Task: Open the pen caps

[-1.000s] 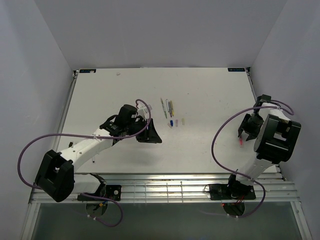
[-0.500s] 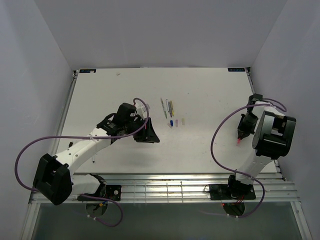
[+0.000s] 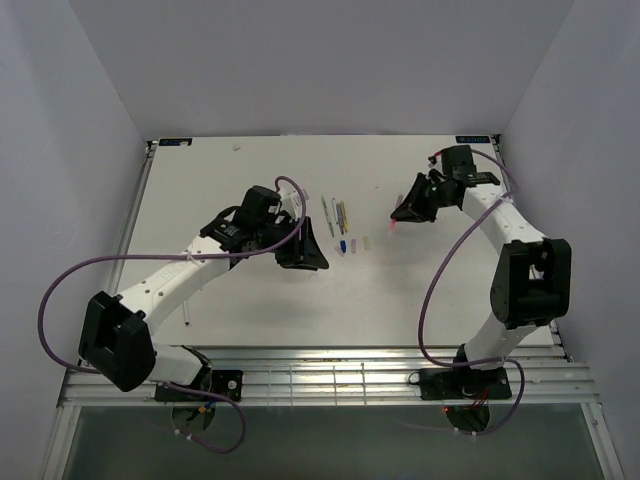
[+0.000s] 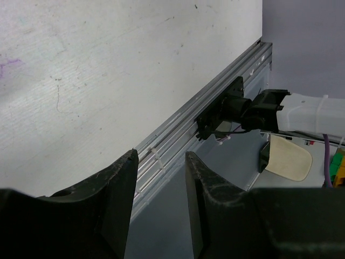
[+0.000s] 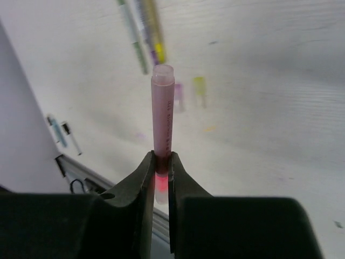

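Observation:
My right gripper [image 3: 402, 212] [image 5: 160, 156] is shut on a pink pen [image 5: 162, 113] [image 3: 390, 228]. The pen sticks out past the fingertips, above the table. To its left, several thin pens [image 3: 336, 214] [image 5: 141, 32] lie side by side at the table's middle. Four short pen caps lie just below them: pale pink, blue [image 3: 342, 245], purple [image 3: 352, 243] [image 5: 178, 95] and pale yellow [image 3: 366, 242] [image 5: 200, 86]. My left gripper [image 3: 306, 251] [image 4: 160, 156] hovers left of the caps, open, with nothing between its fingers.
Two more pens [image 5: 63, 134] lie near the table's front left edge, beside the left arm [image 3: 187, 320]. The metal rail [image 4: 178, 129] runs along the front edge. The right arm's base [image 4: 237, 110] stands beyond it. Purple cables trail from both arms.
The right arm has swung from the table's right edge to the middle, carrying the pink pen. The left gripper has risen slightly.

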